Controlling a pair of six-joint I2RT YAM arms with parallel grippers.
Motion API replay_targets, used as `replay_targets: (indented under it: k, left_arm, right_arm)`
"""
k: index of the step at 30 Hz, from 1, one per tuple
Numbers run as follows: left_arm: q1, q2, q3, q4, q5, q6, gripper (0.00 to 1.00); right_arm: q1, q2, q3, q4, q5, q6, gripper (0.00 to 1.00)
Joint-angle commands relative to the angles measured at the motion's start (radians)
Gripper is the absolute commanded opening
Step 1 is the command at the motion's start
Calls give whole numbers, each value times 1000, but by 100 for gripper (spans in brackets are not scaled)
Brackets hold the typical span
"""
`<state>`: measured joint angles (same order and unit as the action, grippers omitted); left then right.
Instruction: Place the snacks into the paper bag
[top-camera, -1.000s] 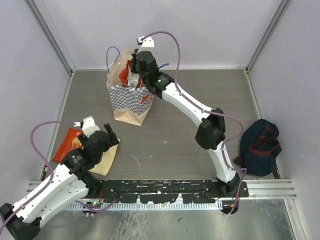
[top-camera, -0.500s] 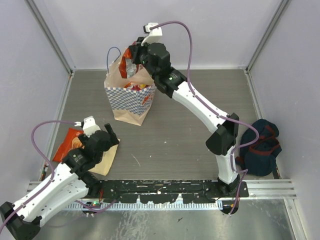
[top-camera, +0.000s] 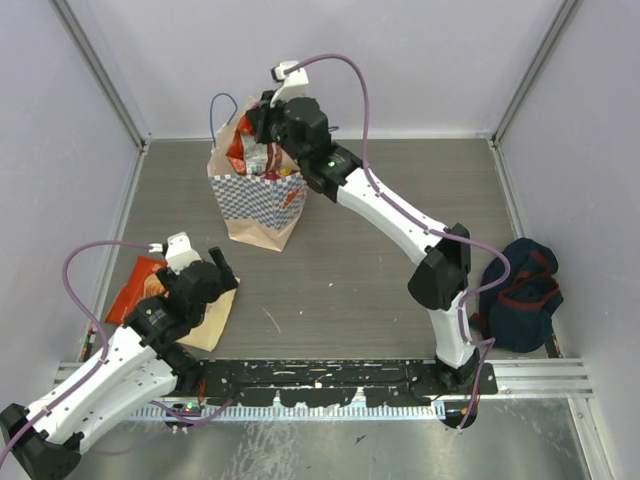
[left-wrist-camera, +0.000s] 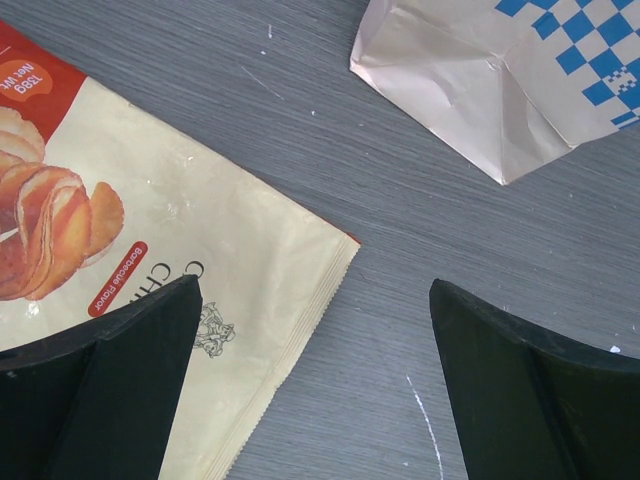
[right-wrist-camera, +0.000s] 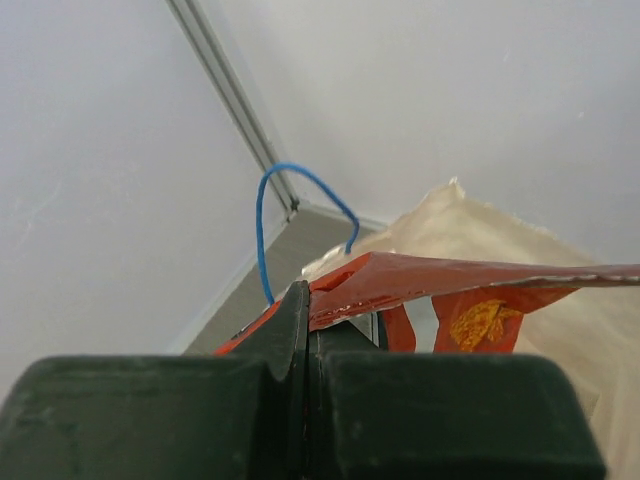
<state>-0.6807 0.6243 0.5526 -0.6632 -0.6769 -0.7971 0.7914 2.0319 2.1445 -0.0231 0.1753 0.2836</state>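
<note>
The paper bag (top-camera: 258, 205), tan with a blue-checked band, stands at the back left of the table. My right gripper (top-camera: 255, 125) hangs over its mouth, shut on the edge of a red chip packet (top-camera: 248, 152) that dips into the bag. In the right wrist view the red packet (right-wrist-camera: 470, 280) sticks out of the closed right gripper (right-wrist-camera: 308, 310), with the bag's blue cord handle (right-wrist-camera: 275, 200) behind. My left gripper (top-camera: 222, 268) is open just above a cream-and-red chip packet (left-wrist-camera: 180, 220) lying flat on the table; nothing is between the jaws of the left gripper (left-wrist-camera: 315, 320).
A dark navy cloth bag (top-camera: 520, 290) with red trim lies at the right edge of the table. The paper bag's bottom corner (left-wrist-camera: 500, 80) shows ahead of my left gripper. Walls enclose the table on three sides.
My right gripper rose with the red packet, then shifted left over the bag's mouth. The left arm has not moved.
</note>
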Motion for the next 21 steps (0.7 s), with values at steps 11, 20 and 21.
replay_targets:
  k: [11, 20, 21]
  left_arm:
    - [-3, -14, 9, 31, -29, 1, 98]
    - [-2, -23, 6, 22, -34, -5, 98]
    - [-2, -24, 7, 21, -34, -6, 98]
  right_arm:
    - [31, -2, -177, 53, -37, 53, 38]
    - [42, -95, -220, 49, -2, 10, 50]
    - [46, -118, -226, 50, 0, -2, 50]
